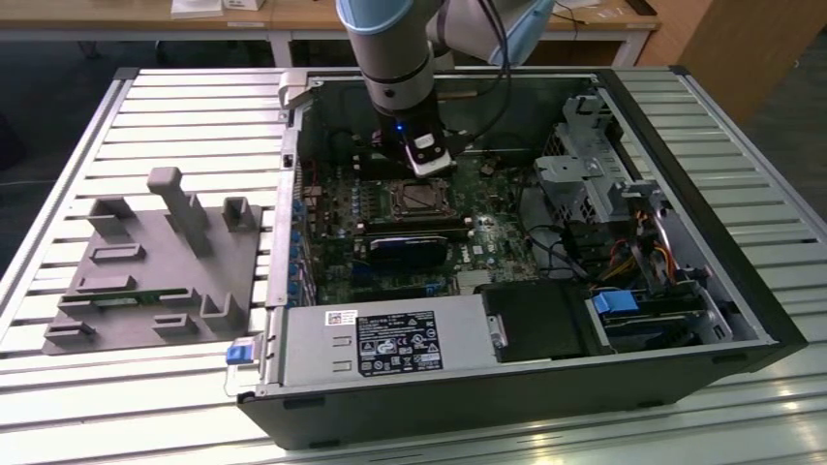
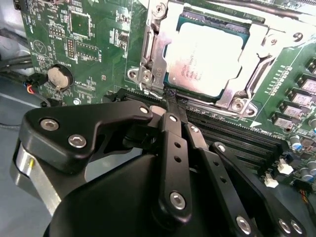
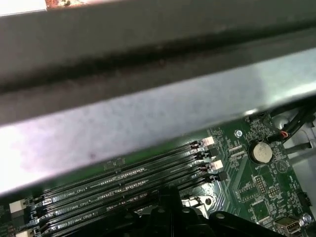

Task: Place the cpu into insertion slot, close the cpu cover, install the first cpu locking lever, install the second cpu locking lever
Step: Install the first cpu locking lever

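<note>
**The cpu: seated, cover down, levers unconfirmed**

1. Position. The cpu lies flat in the insertion slot, near the middle of the circuit board, on the side of the memory slots away from the power-supply box. Its silver-grey top shows through the window of the cpu cover.

2. Cover. The cpu cover rests down around the chip, level with the socket rim. I judge steps one and two complete.

3. My pincer. In the second wrist view my fingers are pressed together. Their tips sit at the socket edge nearest the memory slots, just beside the rim. Whether a thin lever wire is caught between them, I cannot tell.

4. Remaining. I cannot make out either locking lever in a latched position. I therefore judge both lever steps open, with work in hand at the socket's memory-slot edge.
</note>
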Controlling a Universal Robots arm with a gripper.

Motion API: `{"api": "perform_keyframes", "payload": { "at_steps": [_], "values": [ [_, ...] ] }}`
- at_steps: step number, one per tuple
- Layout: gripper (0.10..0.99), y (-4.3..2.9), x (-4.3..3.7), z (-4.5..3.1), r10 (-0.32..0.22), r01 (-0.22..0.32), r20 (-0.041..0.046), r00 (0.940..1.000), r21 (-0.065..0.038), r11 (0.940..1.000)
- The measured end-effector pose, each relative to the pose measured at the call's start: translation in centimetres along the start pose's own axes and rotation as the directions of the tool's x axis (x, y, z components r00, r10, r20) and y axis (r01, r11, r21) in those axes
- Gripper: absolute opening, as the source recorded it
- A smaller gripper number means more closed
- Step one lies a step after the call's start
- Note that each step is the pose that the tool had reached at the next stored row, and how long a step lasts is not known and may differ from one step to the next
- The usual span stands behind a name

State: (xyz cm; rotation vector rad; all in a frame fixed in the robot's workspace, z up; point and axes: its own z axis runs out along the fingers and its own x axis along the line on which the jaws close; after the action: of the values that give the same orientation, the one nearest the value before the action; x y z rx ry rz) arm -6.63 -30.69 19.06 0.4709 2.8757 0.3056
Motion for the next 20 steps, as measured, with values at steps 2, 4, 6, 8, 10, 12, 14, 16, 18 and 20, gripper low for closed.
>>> {"api": "perform_keyframes", "payload": {
  "at_steps": [2,4,6,8,10,12,14,16,18,20],
  "values": [
    [0.102,0.00,0.00,0.00,0.000,0.000,0.0000,1.0000,0.000,1.0000],
    [0.102,0.00,0.00,0.01,0.000,0.000,0.0001,1.0000,0.000,1.0000],
    [0.102,0.01,0.00,-0.01,0.000,0.000,0.0003,1.0000,0.001,1.0000],
    [0.102,0.07,-0.04,-0.22,0.000,0.000,0.0005,1.0000,0.000,1.0000],
    [0.102,0.12,-0.09,-0.48,0.000,0.000,0.0004,1.0000,0.001,1.0000],
    [0.102,0.20,-0.14,-0.79,0.000,0.000,0.0005,1.0000,0.000,1.0000],
    [0.102,0.29,-0.21,-1.14,0.000,0.000,0.0005,1.0000,0.000,1.0000],
    [0.102,0.37,-0.27,-1.45,0.000,0.000,0.0007,1.0000,0.000,1.0000],
    [0.102,0.42,-0.30,-1.67,0.000,0.000,0.0008,1.0000,0.000,1.0000],
    [0.102,0.43,-0.31,-1.71,0.000,0.000,0.0009,1.0000,0.000,1.0000]
  ]
}}
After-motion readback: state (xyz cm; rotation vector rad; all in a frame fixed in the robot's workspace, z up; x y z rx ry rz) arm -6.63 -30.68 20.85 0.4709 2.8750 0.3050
